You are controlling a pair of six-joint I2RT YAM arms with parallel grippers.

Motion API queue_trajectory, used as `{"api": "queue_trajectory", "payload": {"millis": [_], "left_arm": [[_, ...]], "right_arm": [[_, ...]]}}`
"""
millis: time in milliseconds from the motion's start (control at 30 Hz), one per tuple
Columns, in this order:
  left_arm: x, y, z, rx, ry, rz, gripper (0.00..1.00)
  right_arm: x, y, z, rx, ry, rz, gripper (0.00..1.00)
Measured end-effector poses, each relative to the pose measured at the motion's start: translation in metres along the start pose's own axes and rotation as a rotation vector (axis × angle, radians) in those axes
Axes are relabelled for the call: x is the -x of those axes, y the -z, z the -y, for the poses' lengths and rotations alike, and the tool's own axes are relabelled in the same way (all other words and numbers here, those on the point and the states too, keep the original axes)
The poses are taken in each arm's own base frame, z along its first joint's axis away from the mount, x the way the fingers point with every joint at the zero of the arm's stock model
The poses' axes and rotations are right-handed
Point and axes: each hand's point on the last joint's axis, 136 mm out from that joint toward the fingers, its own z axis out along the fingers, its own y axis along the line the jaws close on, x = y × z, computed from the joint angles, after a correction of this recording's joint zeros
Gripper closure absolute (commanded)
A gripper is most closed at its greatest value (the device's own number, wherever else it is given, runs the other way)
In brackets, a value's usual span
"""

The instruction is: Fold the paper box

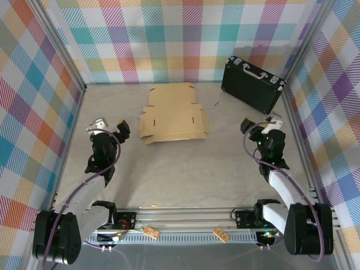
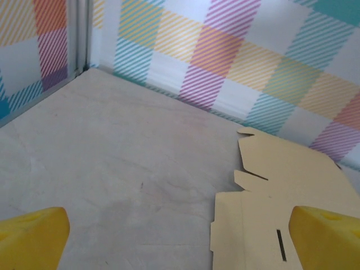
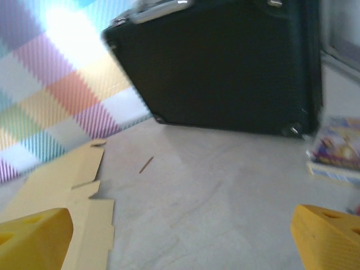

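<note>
While the paper box (image 1: 173,115) lies flat, tan side up, near the bench's (image 1: 185,169) far edge, my left gripper (image 1: 111,125) and right gripper (image 1: 260,122) gape wide. Black briefcase (image 1: 253,84) stands in the far-right corner, with a thin splinter (image 1: 217,104) between it and the box.

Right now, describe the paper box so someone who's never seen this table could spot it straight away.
Start at the grey table walled by checked panels and look to its far middle. The paper box lies there unfolded, tan side up, with notched flaps and narrow slots. Unlike the black briefcase standing to its right, it is thin and pale.
</note>
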Motion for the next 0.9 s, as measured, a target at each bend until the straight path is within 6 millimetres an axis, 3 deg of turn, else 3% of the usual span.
{"api": "queue_trajectory", "payload": {"millis": [133,267,367,567,667,800,900], "left_arm": [[0.000,0.002,0.016,-0.054,0.052,-0.092,0.02],[0.002,0.008,0.038,-0.130,0.110,-0.198,0.05],[0.013,0.016,0.052,-0.161,0.152,-0.274,0.06],[0.052,0.048,0.091,-0.285,0.188,-0.393,0.06],[0.068,0.071,0.109,-0.364,0.173,-0.456,0.05],[0.084,0.103,0.113,-0.416,0.093,-0.468,0.03],[0.073,0.123,0.093,-0.382,0.050,-0.449,0.02]], "right_arm": [[-0.010,0.005,-0.002,0.018,-0.125,-0.059,0.00],[-0.031,0.003,-0.020,0.060,-0.231,-0.218,0.06],[-0.048,0.008,-0.050,0.126,-0.302,-0.328,0.07],[-0.112,0.044,-0.128,0.258,-0.408,-0.574,0.09],[-0.144,0.059,-0.151,0.255,-0.445,-0.667,0.09],[-0.188,0.063,-0.160,0.163,-0.479,-0.771,0.10],[-0.211,0.058,-0.172,0.120,-0.493,-0.817,0.12]]}}
